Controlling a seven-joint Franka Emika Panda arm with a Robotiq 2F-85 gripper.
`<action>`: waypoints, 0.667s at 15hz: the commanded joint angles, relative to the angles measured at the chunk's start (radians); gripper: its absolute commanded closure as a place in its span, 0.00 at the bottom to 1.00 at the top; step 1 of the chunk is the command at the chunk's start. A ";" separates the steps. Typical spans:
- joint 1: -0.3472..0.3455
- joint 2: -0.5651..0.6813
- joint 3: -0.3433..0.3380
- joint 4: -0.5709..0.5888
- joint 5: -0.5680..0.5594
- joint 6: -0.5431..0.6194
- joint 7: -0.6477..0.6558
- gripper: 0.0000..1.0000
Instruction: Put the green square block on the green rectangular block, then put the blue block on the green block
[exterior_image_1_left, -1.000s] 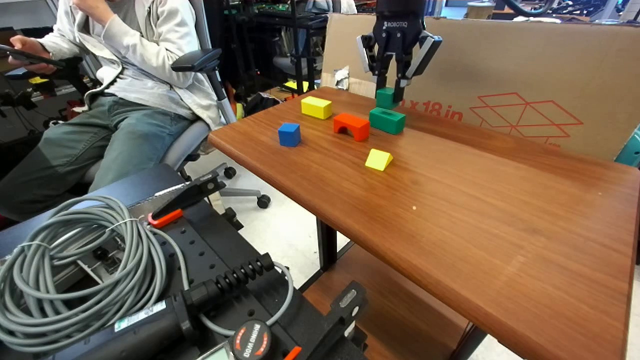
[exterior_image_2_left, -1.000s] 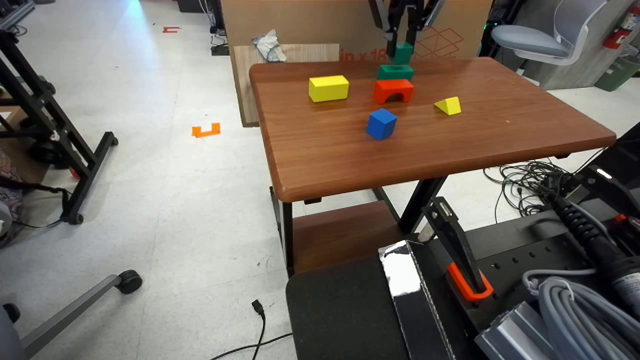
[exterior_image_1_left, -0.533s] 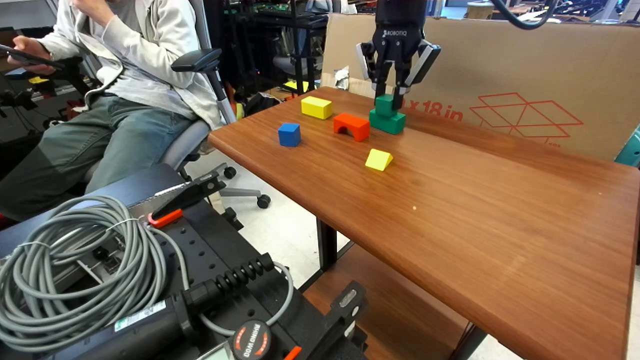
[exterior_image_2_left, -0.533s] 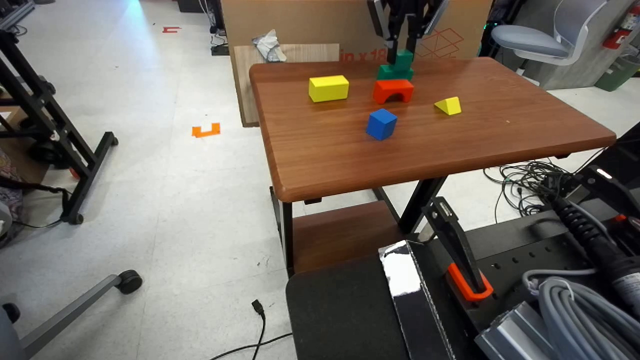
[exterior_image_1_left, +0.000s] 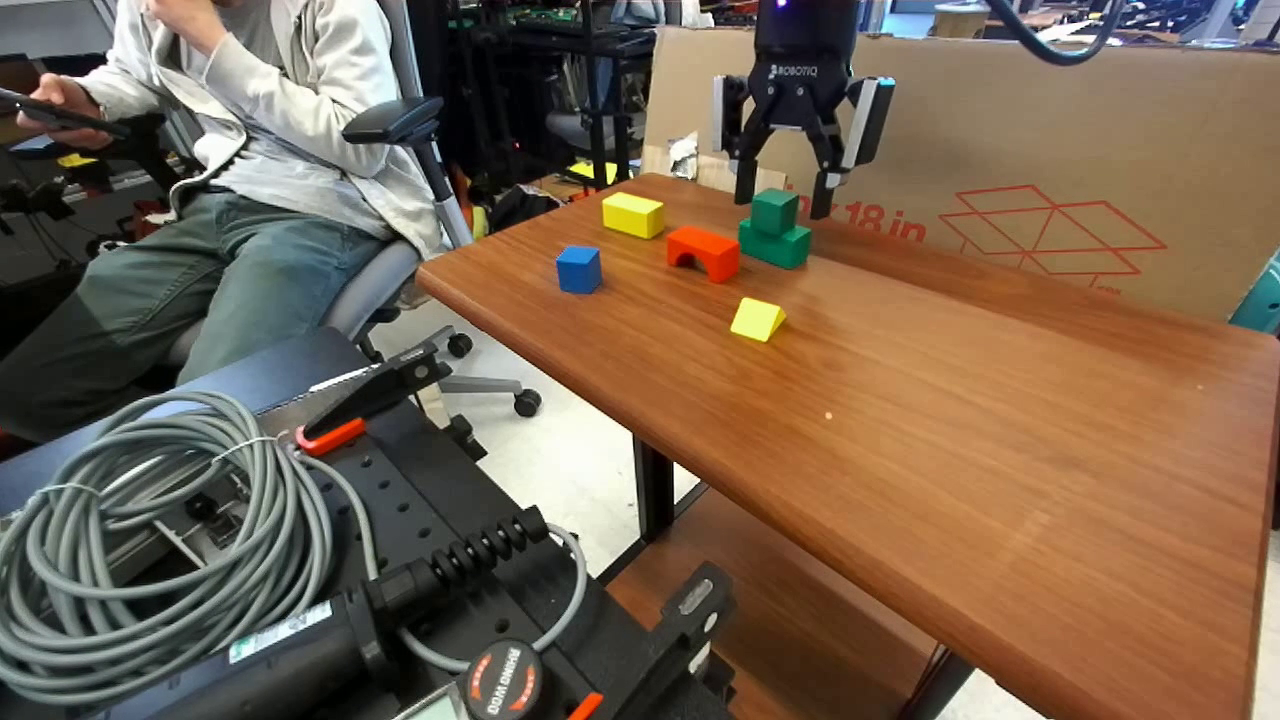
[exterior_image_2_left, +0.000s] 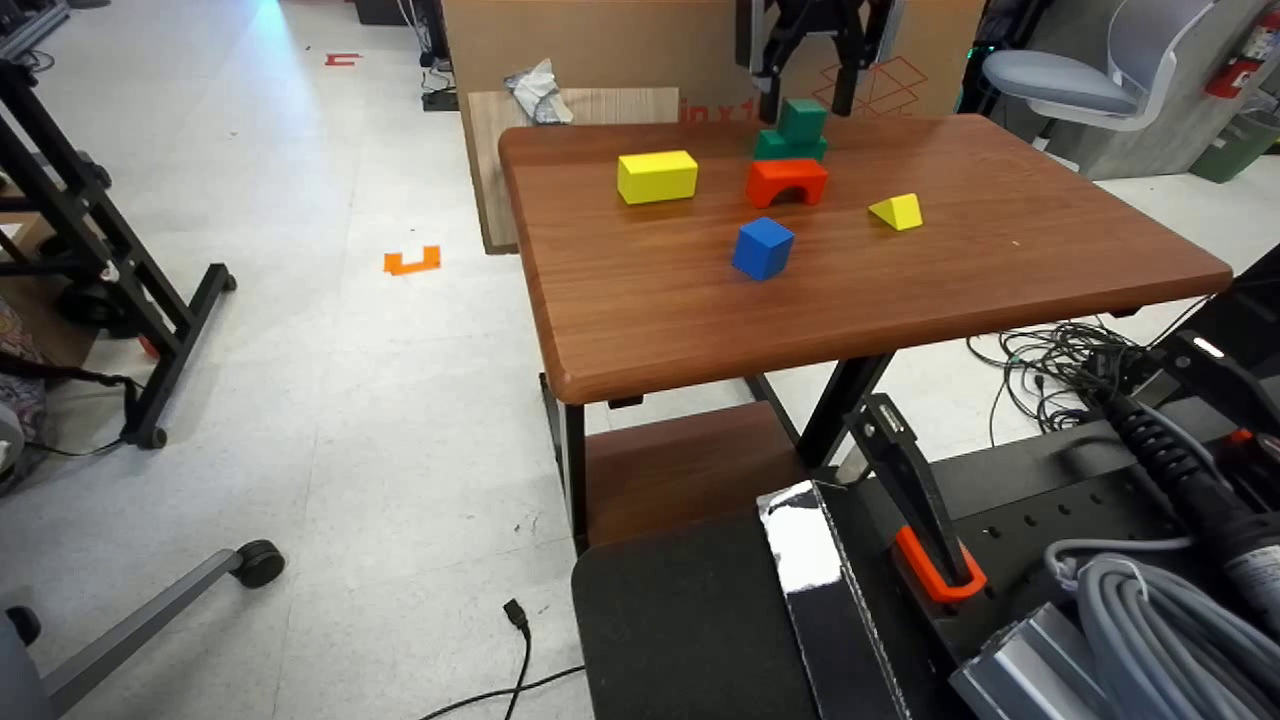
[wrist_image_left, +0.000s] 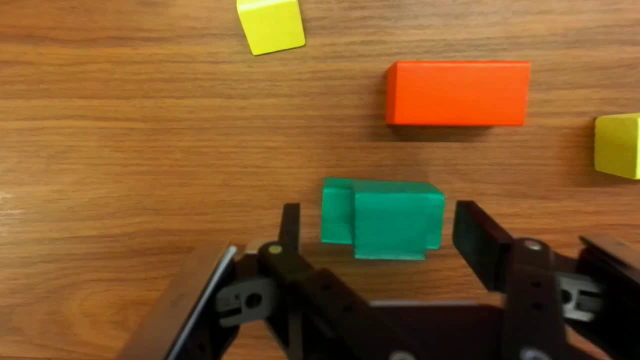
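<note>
Fingers (exterior_image_1_left: 822, 197) have spread wide, clear of the green cube (exterior_image_1_left: 773, 213) between; the empty gripper (exterior_image_1_left: 783, 193) points down, upper right of centre.

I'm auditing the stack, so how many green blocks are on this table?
2: in an exterior view, the green square block sits atop the green rectangular block, which lies behind the red arch. None seems hidden.

Gripper (wrist_image_left: 376, 225) stood with jaws apart, gap showing on both sides of green square block (wrist_image_left: 390, 220), which seemed to rest on green rectangular block (wrist_image_left: 337, 215), contact hard to judge from above. Orange-red block (wrist_image_left: 459, 94) lay near on wood surface (wrist_image_left: 175, 140); yellow block (wrist_image_left: 272, 27) was cut by top edge, another yellow block (wrist_image_left: 617, 145) by right edge.
</note>
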 joint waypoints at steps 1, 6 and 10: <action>-0.029 -0.057 0.013 -0.041 0.020 -0.021 -0.058 0.00; -0.060 -0.250 0.023 -0.188 0.018 -0.041 -0.171 0.00; -0.053 -0.427 0.030 -0.353 0.016 -0.039 -0.202 0.00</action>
